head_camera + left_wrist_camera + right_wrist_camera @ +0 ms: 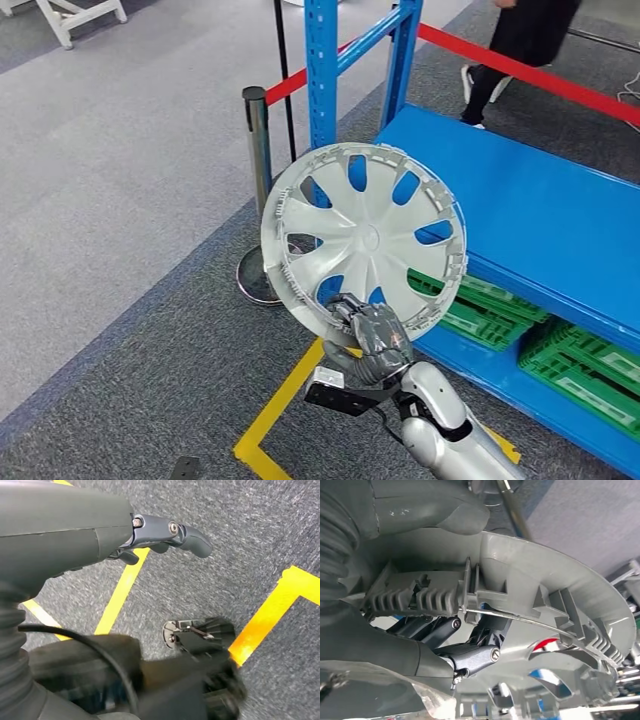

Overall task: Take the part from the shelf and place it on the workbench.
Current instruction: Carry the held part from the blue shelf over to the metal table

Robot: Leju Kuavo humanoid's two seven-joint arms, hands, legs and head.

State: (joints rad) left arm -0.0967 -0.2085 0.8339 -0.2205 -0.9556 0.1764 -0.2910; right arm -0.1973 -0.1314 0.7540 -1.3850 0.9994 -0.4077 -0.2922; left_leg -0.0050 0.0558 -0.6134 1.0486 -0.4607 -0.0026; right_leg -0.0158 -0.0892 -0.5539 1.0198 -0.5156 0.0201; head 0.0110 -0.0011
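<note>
Nearest the robot, the right hand (375,335) pinches the lower rim of the hubcap (363,236), thumb on one side and fingers hooked among the ribs behind. The left hand (166,532) hangs over the carpet with nothing in it, its fingers loosely extended. The hubcap is held upright in the air, clear of the blue shelf (528,200). Held by one edge, it could likely swing or slip out, or clip the post (256,150) beyond
</note>
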